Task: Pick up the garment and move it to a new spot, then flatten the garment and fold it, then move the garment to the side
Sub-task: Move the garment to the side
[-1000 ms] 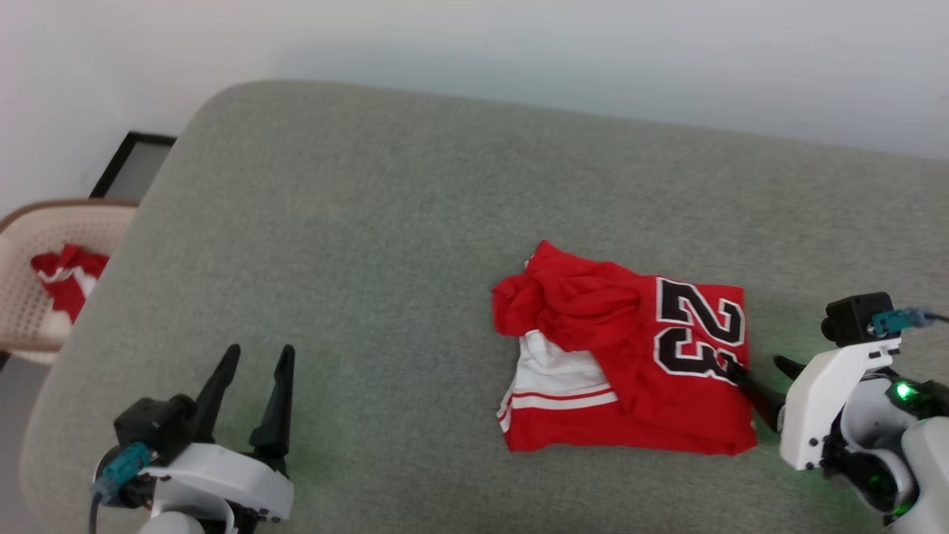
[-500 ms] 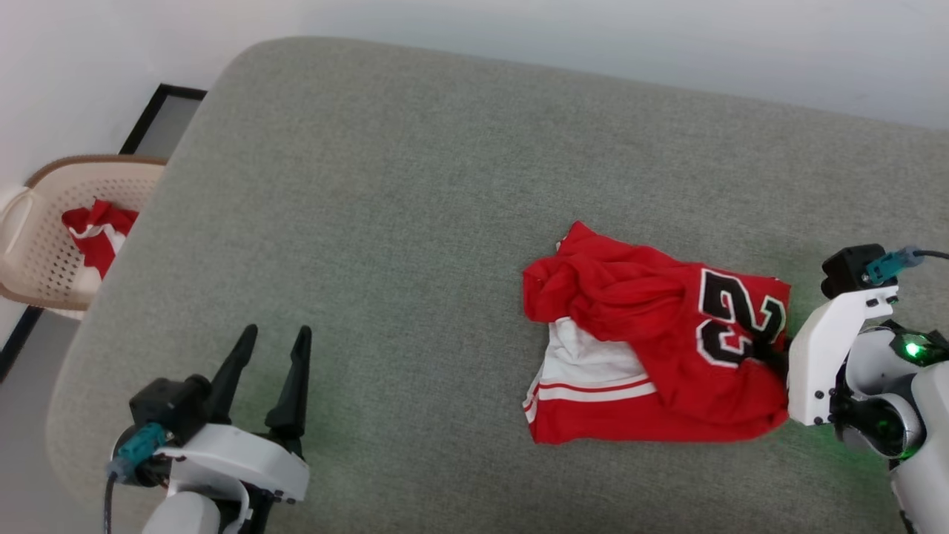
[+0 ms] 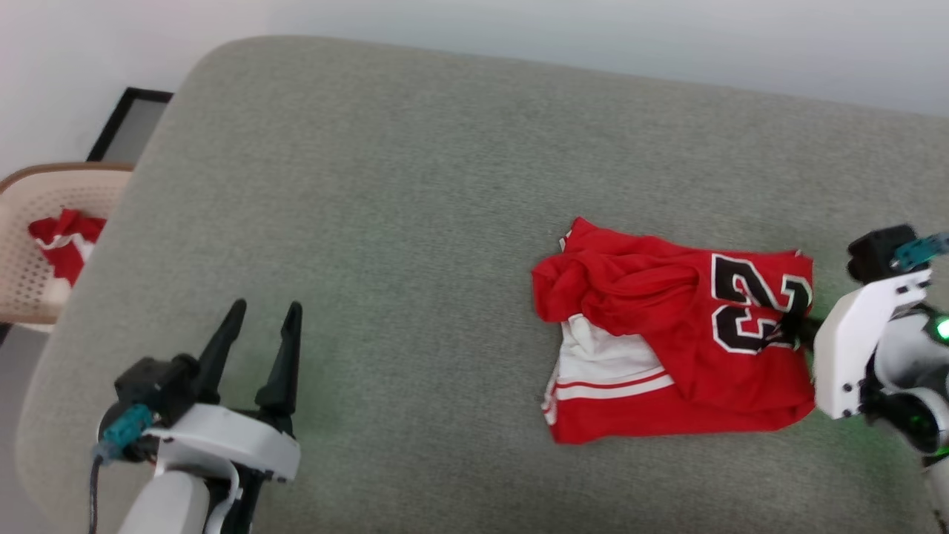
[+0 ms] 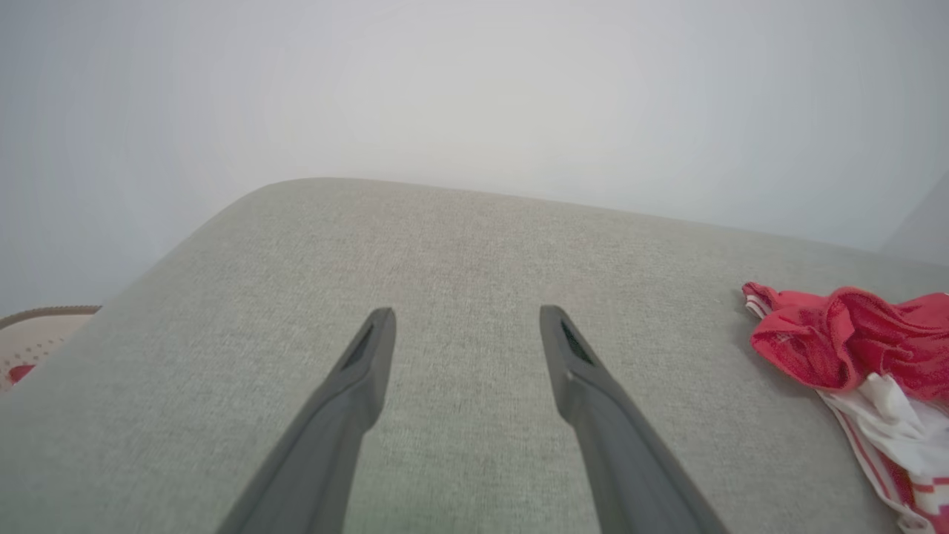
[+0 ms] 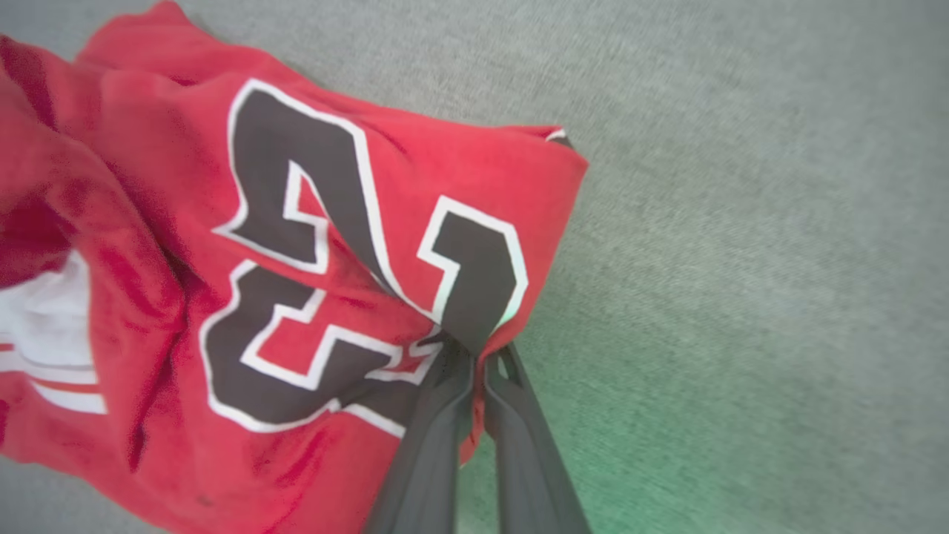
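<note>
Since a second ago the right gripper (image 3: 790,331) has gone from fingers spread at the hem to fingers pressed together on the garment (image 3: 667,356), pinching its right edge just beside the black, white-outlined "23". In the right wrist view the two dark fingers (image 5: 437,430) meet with a fold of red cloth caught between their tips, and the fabric around the pinch puckers toward them; a green glow tints the upholstery just right of the garment (image 5: 296,245) there. The garment lies roughly folded and rumpled, with a bunched red mass along its far-left part, a white panel with red stripes at its near-left part, and the number on its right half. It rests on the grey cushion (image 3: 408,222), toward the cushion's right side. Well to the left of the garment, the left gripper (image 3: 265,305) hovers over bare grey fabric with its fingers spread apart and nothing between them; the left wrist view shows that gap plainly, left gripper (image 4: 467,315) pointing across the cushion, with the garment's bunched red-and-white end (image 4: 852,348) off to its right. Farther left of the garment, past the cushion's rounded edge, a beige perforated basket (image 3: 22,222) holds a small red-and-white cloth scrap (image 3: 59,237). Beyond the garment a pale wall (image 3: 519,30) runs behind the cushion.
</note>
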`<state>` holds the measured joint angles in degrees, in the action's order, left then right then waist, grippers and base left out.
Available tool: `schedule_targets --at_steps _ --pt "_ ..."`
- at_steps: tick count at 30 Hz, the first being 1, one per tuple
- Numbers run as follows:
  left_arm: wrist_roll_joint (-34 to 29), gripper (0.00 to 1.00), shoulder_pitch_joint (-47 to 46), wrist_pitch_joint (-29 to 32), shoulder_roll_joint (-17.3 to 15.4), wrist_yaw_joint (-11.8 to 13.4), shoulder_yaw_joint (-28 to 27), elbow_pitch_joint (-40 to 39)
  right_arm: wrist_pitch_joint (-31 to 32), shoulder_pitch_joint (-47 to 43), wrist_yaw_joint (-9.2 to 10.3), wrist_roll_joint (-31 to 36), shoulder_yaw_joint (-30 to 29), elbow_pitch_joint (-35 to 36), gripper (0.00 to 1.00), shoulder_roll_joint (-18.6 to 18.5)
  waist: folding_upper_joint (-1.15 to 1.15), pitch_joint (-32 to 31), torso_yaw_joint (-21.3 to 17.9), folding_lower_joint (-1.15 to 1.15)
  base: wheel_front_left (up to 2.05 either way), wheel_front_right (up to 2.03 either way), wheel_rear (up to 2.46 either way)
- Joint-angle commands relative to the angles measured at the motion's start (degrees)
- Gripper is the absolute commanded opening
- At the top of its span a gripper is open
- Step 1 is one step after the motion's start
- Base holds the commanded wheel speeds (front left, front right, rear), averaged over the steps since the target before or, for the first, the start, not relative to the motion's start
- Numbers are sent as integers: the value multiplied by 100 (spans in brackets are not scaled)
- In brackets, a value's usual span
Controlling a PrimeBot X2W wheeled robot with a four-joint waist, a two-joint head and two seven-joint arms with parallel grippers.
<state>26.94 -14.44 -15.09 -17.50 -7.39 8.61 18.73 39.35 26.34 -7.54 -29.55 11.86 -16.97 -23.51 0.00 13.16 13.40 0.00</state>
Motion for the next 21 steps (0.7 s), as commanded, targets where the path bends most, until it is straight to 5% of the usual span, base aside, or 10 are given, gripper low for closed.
schedule_targets --at_steps 1,10,21 --pt "-46 100 -104 -4 -30 -10 17 -39 5 -26 12 60 -33 151 0 -128 0 35 -123 0 0 0 0" --pt "-100 100 -513 -3 -161 -10 294 -87 -7 48 12 69 -280 689 0 -713 0 193 -698 0 0 0 0" --pt "-69 100 -1170 -1 -344 -10 797 -39 -502 620 12 -93 -90 478 0 -1481 0 534 -1581 0 0 0 0"
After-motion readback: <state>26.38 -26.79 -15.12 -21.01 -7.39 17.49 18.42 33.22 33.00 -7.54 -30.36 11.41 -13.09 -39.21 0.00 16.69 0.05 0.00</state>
